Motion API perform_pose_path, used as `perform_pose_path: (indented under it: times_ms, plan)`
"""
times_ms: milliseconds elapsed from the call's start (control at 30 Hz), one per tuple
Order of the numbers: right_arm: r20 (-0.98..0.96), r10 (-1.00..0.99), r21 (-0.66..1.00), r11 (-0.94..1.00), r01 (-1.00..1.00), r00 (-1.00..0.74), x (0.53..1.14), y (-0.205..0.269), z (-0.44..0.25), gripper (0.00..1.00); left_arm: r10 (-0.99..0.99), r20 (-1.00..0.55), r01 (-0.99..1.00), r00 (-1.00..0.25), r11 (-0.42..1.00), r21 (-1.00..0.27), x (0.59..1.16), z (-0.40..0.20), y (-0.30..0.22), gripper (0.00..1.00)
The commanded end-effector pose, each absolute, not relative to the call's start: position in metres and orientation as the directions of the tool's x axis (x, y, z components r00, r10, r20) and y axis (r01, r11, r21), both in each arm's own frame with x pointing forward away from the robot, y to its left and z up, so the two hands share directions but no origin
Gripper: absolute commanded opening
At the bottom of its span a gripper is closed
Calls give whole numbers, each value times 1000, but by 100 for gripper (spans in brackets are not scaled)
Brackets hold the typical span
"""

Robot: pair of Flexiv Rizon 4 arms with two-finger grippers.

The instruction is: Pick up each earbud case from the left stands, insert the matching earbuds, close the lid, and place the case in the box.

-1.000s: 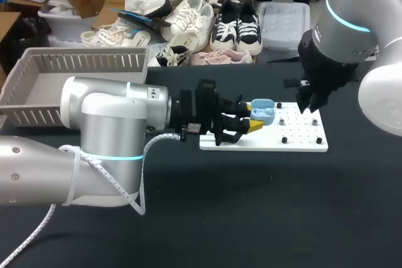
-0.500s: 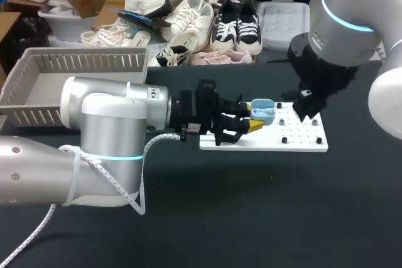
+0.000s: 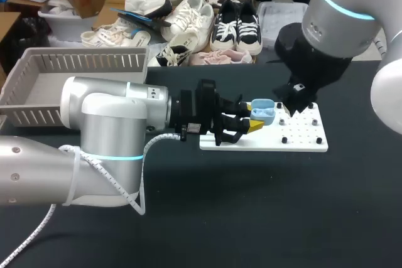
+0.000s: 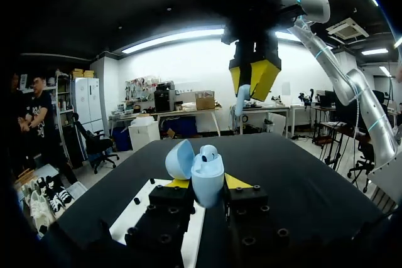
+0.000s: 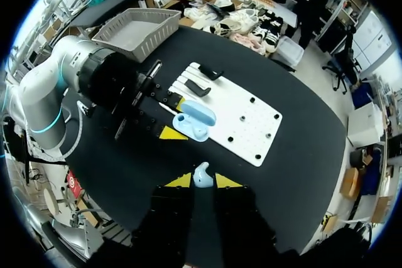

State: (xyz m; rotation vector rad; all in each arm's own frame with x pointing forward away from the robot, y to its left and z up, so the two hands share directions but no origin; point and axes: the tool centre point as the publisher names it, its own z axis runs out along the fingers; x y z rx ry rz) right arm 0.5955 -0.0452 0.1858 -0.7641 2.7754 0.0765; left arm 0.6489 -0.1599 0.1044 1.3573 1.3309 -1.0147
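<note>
My left gripper (image 4: pixel 207 184) pinches the open case (image 5: pixel 191 121); right gripper (image 5: pixel 202 181) pinches an earbud (image 4: pixel 242 100) above the case. I'd square the earbud over the case, then lower slowly.

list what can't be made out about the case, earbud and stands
Head view: the tips of the right gripper and the earbud it holds, hidden by its own wrist.
Head view: the stands, hidden behind the left gripper.
Left wrist view: the second socket of the case, hidden by its body.
Right wrist view: whether the sockets are filled, too small.
</note>
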Motion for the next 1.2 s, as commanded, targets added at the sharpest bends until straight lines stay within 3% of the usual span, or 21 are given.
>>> perform_pose_path:
  times_ms: [33,767,1200]
  plan:
    - [-272,-507,-27,854,-520,-818,589,-39,191,0,209,-976,996,66,48,77,648,104,-161,0]
    - [-289,-610,-17,774,-633,-738,614,5,184,0,209,-976,996,66,48,77,648,104,-161,0]
    - [-267,-641,-3,748,-664,-720,628,5,169,0,209,-976,996,66,48,77,648,104,-161,0]
